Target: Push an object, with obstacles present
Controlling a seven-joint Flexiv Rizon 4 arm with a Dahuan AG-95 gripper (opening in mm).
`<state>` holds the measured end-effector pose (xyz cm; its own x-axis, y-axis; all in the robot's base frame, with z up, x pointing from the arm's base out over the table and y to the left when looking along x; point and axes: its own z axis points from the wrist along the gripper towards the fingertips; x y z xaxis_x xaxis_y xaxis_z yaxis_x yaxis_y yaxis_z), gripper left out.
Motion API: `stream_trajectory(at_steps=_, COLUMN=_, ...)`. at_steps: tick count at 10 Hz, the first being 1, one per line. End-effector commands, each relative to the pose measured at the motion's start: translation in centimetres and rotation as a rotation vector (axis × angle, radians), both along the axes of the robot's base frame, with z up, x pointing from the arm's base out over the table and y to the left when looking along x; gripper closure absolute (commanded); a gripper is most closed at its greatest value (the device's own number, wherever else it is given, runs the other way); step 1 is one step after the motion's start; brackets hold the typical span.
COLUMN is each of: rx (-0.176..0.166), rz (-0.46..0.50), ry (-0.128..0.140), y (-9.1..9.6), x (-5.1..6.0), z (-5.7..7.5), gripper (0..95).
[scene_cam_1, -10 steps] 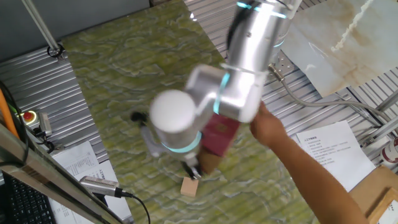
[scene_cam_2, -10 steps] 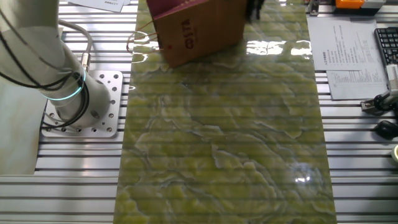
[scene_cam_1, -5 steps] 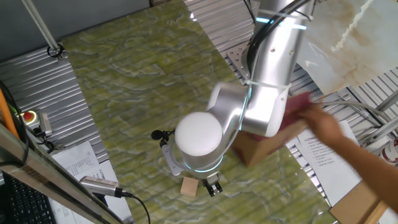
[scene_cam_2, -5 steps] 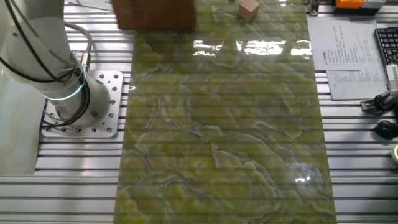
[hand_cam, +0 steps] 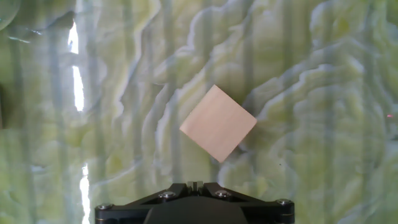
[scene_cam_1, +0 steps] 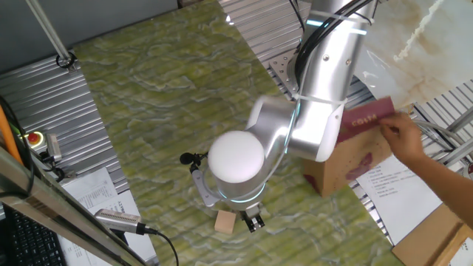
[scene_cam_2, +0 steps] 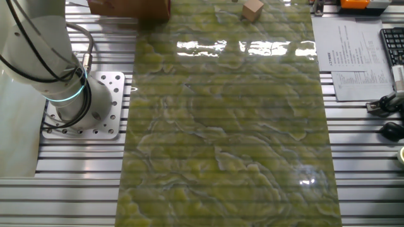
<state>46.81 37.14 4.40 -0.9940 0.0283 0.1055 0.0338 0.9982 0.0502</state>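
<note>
Cube (hand_cam: 217, 122) on green mat (hand_cam: 323, 93), open surface all round

White lettering reading "COSTA" is showing on the maroon band of the bag (scene_cam_1: 355, 151) in one fixed view. Printed sheets (scene_cam_2: 353, 60) are lying beside the counter (scene_cam_2: 221, 139), but their text is too small to read. The cube (hand_cam: 217, 122) is bearing no marking.

Pale tan cube (hand_cam: 217, 122), maroon-banded brown bag (scene_cam_1: 356, 151), green-veined marble tabletop (scene_cam_2: 227, 139).
</note>
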Motion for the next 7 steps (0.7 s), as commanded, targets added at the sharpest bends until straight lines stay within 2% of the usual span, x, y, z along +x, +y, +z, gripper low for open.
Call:
stream_trajectory(at_steps=1, rx=-0.001, rz=0.001, ry=0.004, y=0.01, x=0.02, z=0.0, gripper=95.0)
stream_trajectory(at_steps=7, rx=0.0, rz=0.007, ry=0.005, y=0.0, x=0.02, z=0.0, gripper=95.0)
